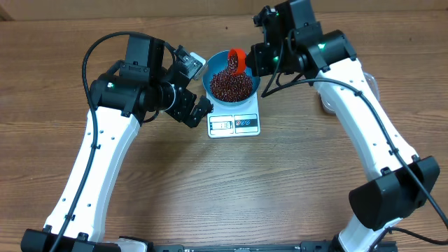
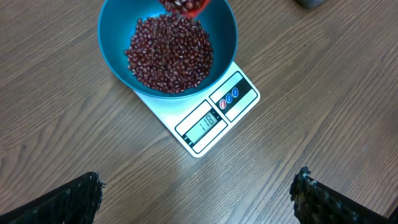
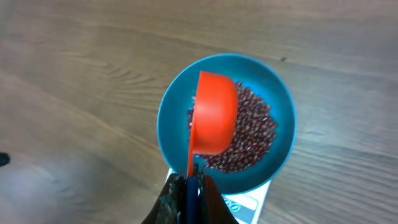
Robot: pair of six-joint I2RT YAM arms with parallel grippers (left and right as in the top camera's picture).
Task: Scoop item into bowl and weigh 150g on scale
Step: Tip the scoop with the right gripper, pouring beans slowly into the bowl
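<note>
At the left of the overhead view, the left gripper [image 1: 194, 87] hangs just beside the bowl with its fingers spread wide and nothing between them. Its own camera shows the two dark fingertips [image 2: 74, 199] in the bottom corners, well apart from the scale [image 2: 217, 115], which lies up the frame on the wooden table [image 2: 323, 93].

Only that left wrist view gives readable writing. The display window [image 2: 202, 121] shows 118. Beside it the label panel [image 2: 233, 96] carries three small ovals, one red and two blue, with no legible words. Overhead, the scale [image 1: 234, 122] is too small for its digits to be read.

At centre, the blue bowl [image 1: 207, 82] stands on the scale, holding a heap of maroon beans [image 1: 231, 85].

Toward the right, an orange-red scoop [image 1: 236, 57] tilts over the bowl's far rim. The right wrist view shows its rounded back [image 3: 214, 112] covering part of the beans [image 3: 255, 130] inside the bowl [image 3: 168, 124]. The right gripper [image 3: 189, 186] pinches the scoop's thin handle at the bottom of that frame, fingers pressed together on it, above the beans and not touching them.
</note>
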